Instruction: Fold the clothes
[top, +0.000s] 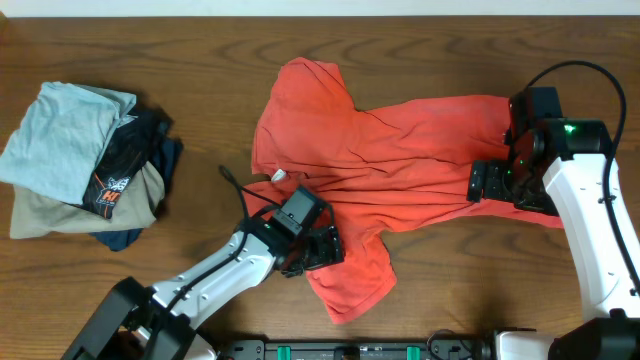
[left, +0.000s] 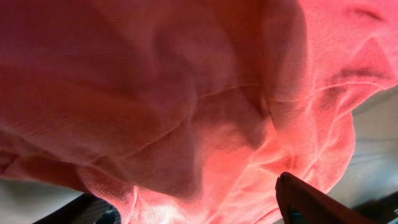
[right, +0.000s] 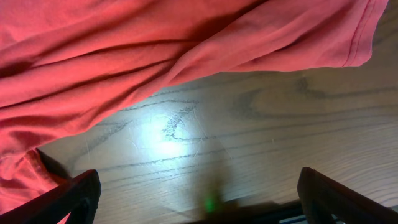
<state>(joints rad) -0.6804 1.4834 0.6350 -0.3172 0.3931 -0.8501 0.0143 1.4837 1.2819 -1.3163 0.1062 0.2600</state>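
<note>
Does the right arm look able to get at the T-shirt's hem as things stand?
Likely yes: the right gripper is open above the hem of the T-shirt, with nothing between.

**Even light overhead, soft focus up close**
The overhead view is sharp and evenly lit, shadows faint. White glare and a small green glint mark the surface (right: 267, 124) in the right wrist view; the left wrist view shows the T-shirt (left: 186, 93) blurred and glowing.
</note>
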